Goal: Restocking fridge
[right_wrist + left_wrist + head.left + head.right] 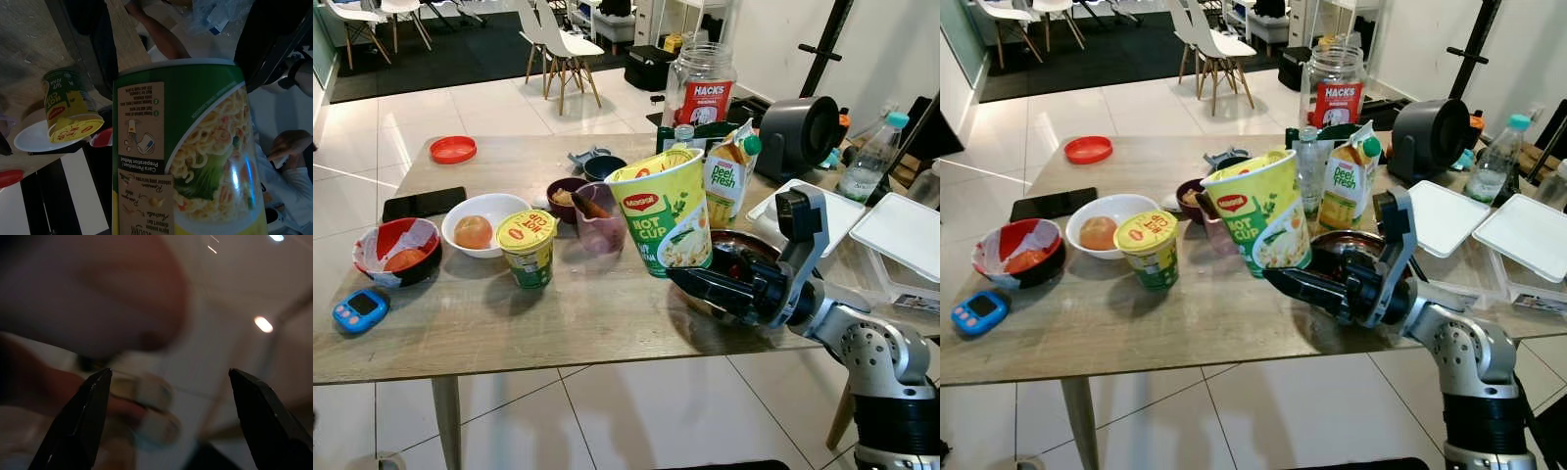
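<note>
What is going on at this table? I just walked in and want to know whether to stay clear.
The robot's right claw is shut on a large Maggi Hot Cup noodle cup and holds it tilted well above the wooden table. A smaller Hot Cup stands upright on the table beside a white bowl holding a round fruit. The left claw is open, holding nothing.

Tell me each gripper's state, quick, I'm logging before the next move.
Left gripper: open, holding nothing.
Right gripper: closed on the big noodle cup.
</note>
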Available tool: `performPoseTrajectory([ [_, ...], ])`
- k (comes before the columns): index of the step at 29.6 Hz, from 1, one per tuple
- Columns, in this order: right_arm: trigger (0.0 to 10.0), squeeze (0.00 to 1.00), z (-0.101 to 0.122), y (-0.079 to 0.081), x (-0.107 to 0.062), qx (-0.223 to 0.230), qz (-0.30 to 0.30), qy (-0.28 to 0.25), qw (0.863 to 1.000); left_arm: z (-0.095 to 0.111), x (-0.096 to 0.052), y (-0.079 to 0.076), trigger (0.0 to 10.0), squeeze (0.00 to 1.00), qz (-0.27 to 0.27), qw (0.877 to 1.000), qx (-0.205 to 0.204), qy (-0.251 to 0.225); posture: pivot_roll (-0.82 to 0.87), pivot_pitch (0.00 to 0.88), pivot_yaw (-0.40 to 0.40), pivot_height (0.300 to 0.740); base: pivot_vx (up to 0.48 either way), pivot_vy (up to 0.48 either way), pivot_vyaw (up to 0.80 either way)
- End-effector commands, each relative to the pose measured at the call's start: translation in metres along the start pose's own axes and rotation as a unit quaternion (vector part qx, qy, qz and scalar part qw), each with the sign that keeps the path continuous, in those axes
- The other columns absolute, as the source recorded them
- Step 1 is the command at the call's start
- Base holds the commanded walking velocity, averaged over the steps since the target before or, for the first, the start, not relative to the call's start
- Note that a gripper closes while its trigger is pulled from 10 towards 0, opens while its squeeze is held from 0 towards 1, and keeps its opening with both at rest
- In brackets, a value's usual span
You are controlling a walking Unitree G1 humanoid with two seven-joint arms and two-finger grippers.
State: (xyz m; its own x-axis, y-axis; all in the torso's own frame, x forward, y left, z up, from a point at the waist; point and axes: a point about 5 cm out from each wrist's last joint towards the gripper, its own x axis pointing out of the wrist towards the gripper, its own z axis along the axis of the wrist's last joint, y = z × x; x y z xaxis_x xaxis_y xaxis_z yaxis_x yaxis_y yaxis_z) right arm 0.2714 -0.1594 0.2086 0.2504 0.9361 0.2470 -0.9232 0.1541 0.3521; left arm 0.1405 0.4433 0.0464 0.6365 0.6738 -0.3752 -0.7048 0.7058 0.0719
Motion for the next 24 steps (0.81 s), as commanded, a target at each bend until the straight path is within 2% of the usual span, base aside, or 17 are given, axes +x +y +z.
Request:
performPoseTrajectory([
  [1,10.0,0.00,0.001,0.002,-0.001,-0.003,0.009,-0.005,1.000,0.021,0.000,0.021,10.0,0.00,0.042,0.999,-0.005,-0.034,-0.04,0.000,-0.005,0.740,0.000,0.000,0.00],
  [2,10.0,0.00,0.001,0.002,-0.001,-0.003,0.009,-0.005,1.000,0.021,0.000,0.021,10.0,0.00,0.042,0.999,-0.005,-0.034,-0.04,0.000,-0.005,0.740,0.000,0.000,0.00],
  [4,10.0,0.00,0.002,0.002,-0.002,-0.004,0.010,-0.005,1.000,0.034,0.000,0.029,10.0,0.00,0.059,0.997,-0.007,-0.054,-0.04,0.000,-0.004,0.740,0.000,0.000,0.00],
  [7,10.0,0.00,0.002,0.002,-0.001,-0.006,0.011,-0.006,1.000,0.073,-0.002,0.051,10.0,0.00,0.119,0.987,-0.006,-0.111,-0.04,0.000,0.000,0.740,0.000,0.000,0.00],
  [8,10.0,0.00,0.002,0.002,-0.001,-0.006,0.011,-0.006,1.000,0.073,-0.002,0.051,10.0,0.00,0.119,0.987,-0.006,-0.111,-0.04,0.000,0.000,0.740,0.000,0.000,0.00],
  [10,10.0,0.00,0.003,0.001,-0.001,-0.008,0.011,-0.007,1.000,0.096,-0.003,0.059,10.0,0.00,0.143,0.979,-0.013,-0.147,-0.04,0.000,0.000,0.740,0.000,0.000,0.00],
  [11,10.0,0.00,0.003,0.001,-0.001,-0.008,0.011,-0.009,1.000,0.106,-0.003,0.060,10.0,0.00,0.143,0.976,-0.017,-0.164,-0.04,0.000,0.001,0.740,0.000,0.000,0.00],
  [12,10.0,0.00,0.003,0.001,-0.001,-0.008,0.011,-0.009,1.000,0.106,-0.003,0.060,10.0,0.00,0.143,0.976,-0.017,-0.164,-0.04,0.000,0.001,0.740,0.000,0.000,0.00],
  [13,10.0,0.00,0.004,0.002,0.000,-0.009,0.012,-0.012,1.000,0.124,-0.003,0.056,10.0,0.00,0.127,0.972,-0.024,-0.196,-0.04,0.000,0.003,0.740,0.000,0.000,0.00],
  [15,10.0,0.00,0.004,0.002,0.000,-0.009,0.012,-0.012,1.000,0.124,-0.003,0.056,10.0,0.00,0.127,0.972,-0.024,-0.196,-0.04,0.000,0.003,0.740,0.000,0.000,0.00],
  [16,10.0,0.00,0.005,0.002,0.000,-0.009,0.014,-0.014,1.000,0.148,-0.003,0.048,10.0,0.00,0.093,0.966,-0.019,-0.241,-0.04,0.000,0.001,0.740,0.000,0.000,0.00],
  [17,10.0,0.00,0.005,0.002,0.000,-0.009,0.014,-0.014,1.000,0.148,-0.003,0.048,10.0,0.00,0.093,0.966,-0.019,-0.241,-0.04,0.000,0.001,0.740,0.000,0.000,0.00],
  [18,10.0,0.00,0.005,0.002,0.001,-0.009,0.016,-0.016,1.000,0.169,-0.004,0.038,10.0,0.00,0.057,0.959,-0.008,-0.279,-0.04,0.000,0.001,0.740,0.000,0.000,0.00],
  [19,10.0,0.00,0.005,0.002,0.001,-0.009,0.016,-0.016,1.000,0.169,-0.004,0.038,10.0,0.00,0.057,0.959,-0.008,-0.279,-0.04,0.000,0.001,0.740,0.000,0.000,0.00],
  [21,10.0,0.00,0.003,0.003,0.003,-0.006,0.020,-0.021,1.000,0.214,-0.010,0.007,10.0,0.00,-0.046,0.932,0.016,-0.360,-0.03,0.000,0.004,0.740,0.000,0.000,0.00],
  [22,10.0,0.00,0.003,0.003,0.003,-0.006,0.020,-0.021,1.000,0.214,-0.010,0.007,10.0,0.00,-0.046,0.932,0.016,-0.360,-0.03,0.000,0.004,0.740,0.000,0.000,0.00],
  [24,10.0,0.00,0.002,0.004,0.005,-0.003,0.025,-0.027,0.999,0.247,-0.021,-0.019,10.0,0.00,-0.136,0.900,0.032,-0.413,-0.03,0.000,0.006,0.740,0.000,0.000,0.00],
])
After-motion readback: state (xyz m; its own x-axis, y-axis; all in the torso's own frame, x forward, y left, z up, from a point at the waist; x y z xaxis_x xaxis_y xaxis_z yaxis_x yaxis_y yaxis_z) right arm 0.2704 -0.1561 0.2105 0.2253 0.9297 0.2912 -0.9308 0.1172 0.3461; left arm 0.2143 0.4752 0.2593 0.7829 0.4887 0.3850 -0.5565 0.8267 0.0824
